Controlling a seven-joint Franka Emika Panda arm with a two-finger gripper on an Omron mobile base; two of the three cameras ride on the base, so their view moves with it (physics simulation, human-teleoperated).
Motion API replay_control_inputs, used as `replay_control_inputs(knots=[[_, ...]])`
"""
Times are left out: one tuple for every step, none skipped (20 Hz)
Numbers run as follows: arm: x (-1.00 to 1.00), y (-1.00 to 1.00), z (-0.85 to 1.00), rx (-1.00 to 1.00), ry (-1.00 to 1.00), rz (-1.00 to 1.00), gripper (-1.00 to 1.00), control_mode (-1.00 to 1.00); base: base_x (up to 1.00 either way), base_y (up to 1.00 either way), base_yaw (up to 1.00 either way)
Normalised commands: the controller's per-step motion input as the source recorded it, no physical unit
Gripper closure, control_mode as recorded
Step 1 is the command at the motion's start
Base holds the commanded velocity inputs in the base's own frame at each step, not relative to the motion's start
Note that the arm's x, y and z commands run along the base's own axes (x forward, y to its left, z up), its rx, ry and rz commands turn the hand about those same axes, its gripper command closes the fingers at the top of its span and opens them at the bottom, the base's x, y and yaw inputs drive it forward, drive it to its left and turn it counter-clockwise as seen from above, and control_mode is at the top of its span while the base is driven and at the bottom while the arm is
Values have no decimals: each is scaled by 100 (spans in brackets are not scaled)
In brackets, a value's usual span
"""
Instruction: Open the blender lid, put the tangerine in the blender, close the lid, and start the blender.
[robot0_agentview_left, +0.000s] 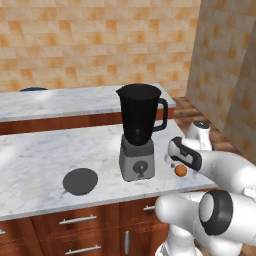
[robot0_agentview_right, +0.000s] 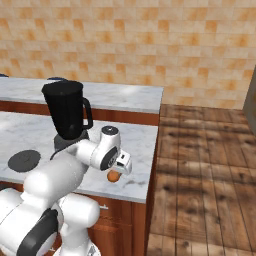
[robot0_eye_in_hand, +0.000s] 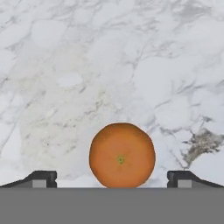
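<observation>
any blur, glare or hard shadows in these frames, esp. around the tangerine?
Hand view: the tangerine is sharp and evenly lit, no glare, the end effector open on either side of it. Left base view: the blender lid casts little shadow on the counter. Right base view: the blender jar is matte black, no highlights.

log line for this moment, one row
lid off, flat on counter | blender jar open | gripper open, fingers either side of tangerine | tangerine on counter, not gripped

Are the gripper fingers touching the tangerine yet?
Apart. The hand view shows marble counter between each of the fingers and the tangerine.
</observation>
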Motion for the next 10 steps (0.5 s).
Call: replay_control_inputs(knots=[[21, -4, -18, 0, 0, 14, -100, -100, 0, 0, 0], [13, 0, -26, 0, 0, 13, -100, -100, 0, 0, 0], [9, 0, -34, 0, 0, 12, -100, -100, 0, 0, 0], [0, 0, -31, 0, 0, 11, -100, -100, 0, 0, 0], [0, 0, -30, 0, 0, 10, -100, -100, 0, 0, 0], [0, 0, -25, 0, 0, 9, -100, -100, 0, 0, 0], [0, 11, -26, 0, 0, 8, -100, -100, 0, 0, 0], [0, 7, -25, 0, 0, 8, -100, -100, 0, 0, 0], [0, 6, -29, 0, 0, 9, -100, -100, 0, 0, 0], [0, 0, -27, 0, 0, 8, -100, -100, 0, 0, 0]])
